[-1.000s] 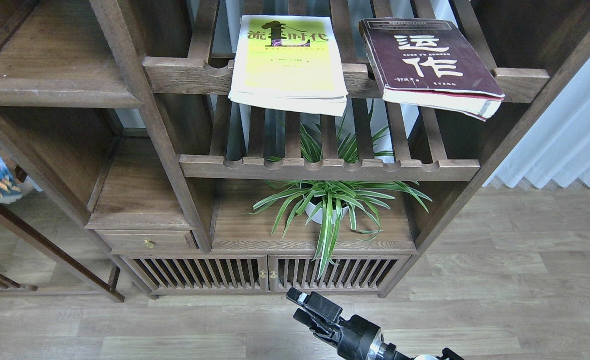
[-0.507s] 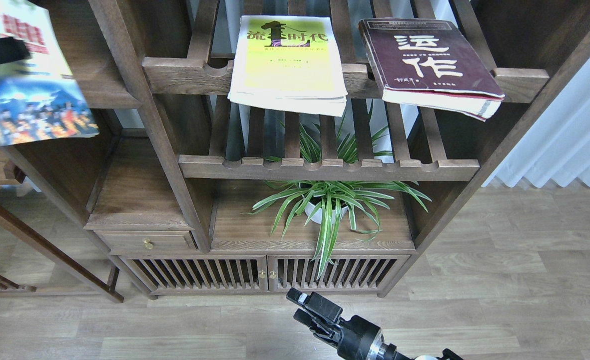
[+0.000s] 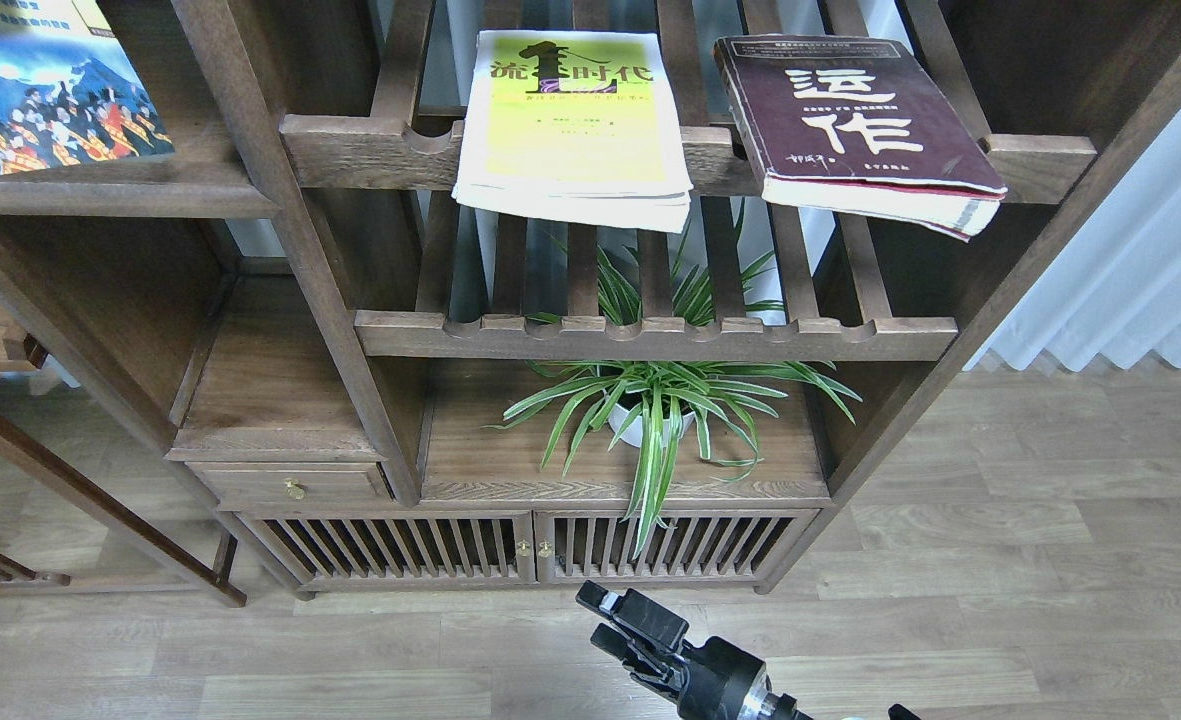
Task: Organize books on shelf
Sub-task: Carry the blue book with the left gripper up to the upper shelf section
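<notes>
Hovering low at six o'clock, the right end effector looks empty, its fingers too dark to tell apart. The yellow-green book lies nearly straight up at twelve, spine running twelve-to-six, on the slatted rack; left arm unseen.

Head view looks down, near the shelf.

Only one arm shows, at the bottom of the head view. Its tool is matte black, built of blocky, angular plates, with a small pale patch on the uppermost tip. Behind it sits a round black housing, then a bright silvery ring at the wrist joint.
</notes>
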